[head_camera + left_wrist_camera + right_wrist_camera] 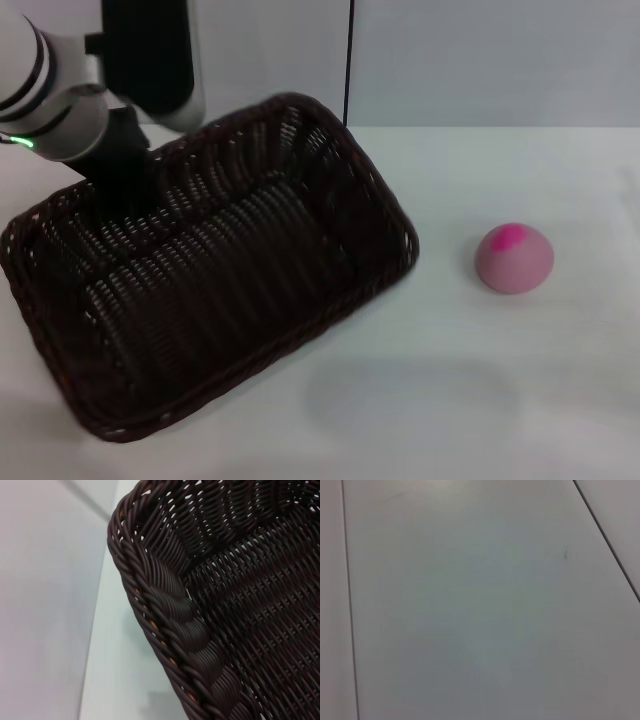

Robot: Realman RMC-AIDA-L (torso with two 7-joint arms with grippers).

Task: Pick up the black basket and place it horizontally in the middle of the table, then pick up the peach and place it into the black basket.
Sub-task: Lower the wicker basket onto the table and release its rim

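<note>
The black basket (230, 290) takes up the left half of the head view, turned diagonally, its long side running from near left to far right. My left gripper (125, 185) comes down from the upper left onto the basket's far-left rim and holds it. The left wrist view shows a rounded corner of the braided rim (170, 625) close up, with the table (125, 670) below it. The peach (513, 258), dusty pink with a magenta patch on top, sits on the table (520, 380) to the right, clear of the basket. My right gripper is out of view.
A dark vertical line (347, 60) runs down the pale wall behind the table. The right wrist view shows only a plain white surface (480, 605) with thin dark seams. A faint shadow (410, 400) lies on the table in front of the basket.
</note>
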